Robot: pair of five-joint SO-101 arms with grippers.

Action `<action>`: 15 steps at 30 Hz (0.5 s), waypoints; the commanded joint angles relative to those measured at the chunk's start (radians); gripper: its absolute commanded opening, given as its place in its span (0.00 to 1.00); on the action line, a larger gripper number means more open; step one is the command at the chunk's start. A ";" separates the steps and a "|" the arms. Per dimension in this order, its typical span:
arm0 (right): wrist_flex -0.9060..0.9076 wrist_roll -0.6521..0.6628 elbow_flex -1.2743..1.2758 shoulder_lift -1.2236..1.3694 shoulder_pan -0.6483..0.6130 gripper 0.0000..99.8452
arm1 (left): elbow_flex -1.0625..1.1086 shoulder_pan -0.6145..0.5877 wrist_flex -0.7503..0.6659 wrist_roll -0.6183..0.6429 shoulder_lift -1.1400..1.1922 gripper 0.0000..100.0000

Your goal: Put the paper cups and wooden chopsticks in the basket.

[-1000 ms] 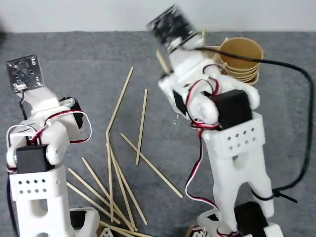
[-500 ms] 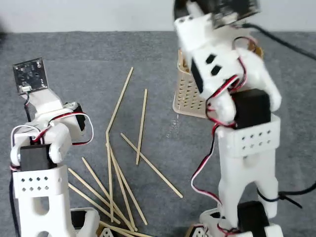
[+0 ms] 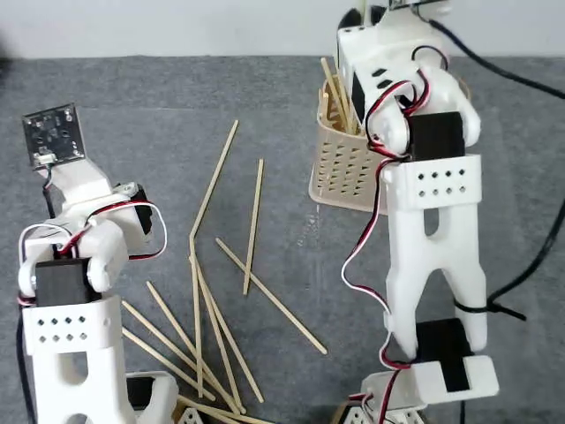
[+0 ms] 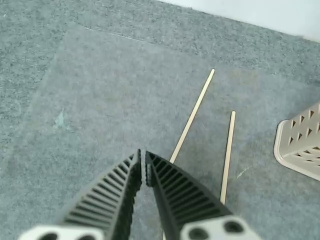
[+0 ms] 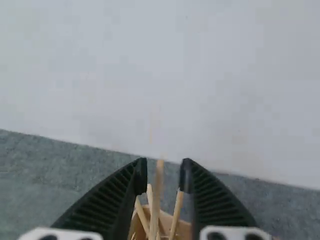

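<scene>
**A few sticks in, many left on the bench**

My right fingers [image 5: 161, 167] are parted above the basket [image 3: 340, 168]. The upright chopsticks [image 5: 156, 200] rise from below into the gap between them, and neither finger presses on a stick, as far as I can see. From overhead, those sticks lean out of the basket's near corner, so that part of the job looks done.

My left fingers [image 4: 143, 154] are pressed together on nothing. The loose chopsticks [image 3: 253, 226] lie scattered on the bench [image 3: 159, 97], two straight ahead of these fingers and the others fanned out nearer my left arm's base. By my reckoning most of the sticks are not yet collected.

My right arm covers most of the basket's inside, so I cannot tell whether the paper cups are in it. A few of the loose sticks run off the edge of the overhead view.
</scene>
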 commanded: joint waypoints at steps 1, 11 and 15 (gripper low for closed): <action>0.105 -0.009 -0.092 -0.054 0.012 0.20 | -0.005 -0.005 0.003 -0.011 -0.021 0.01; 0.789 -0.006 -0.100 -0.070 -0.176 0.13 | -0.005 -0.046 0.060 -0.009 -0.021 0.01; 0.834 -0.049 -0.011 -0.025 -0.283 0.13 | -0.007 -0.160 0.057 -0.009 -0.021 0.01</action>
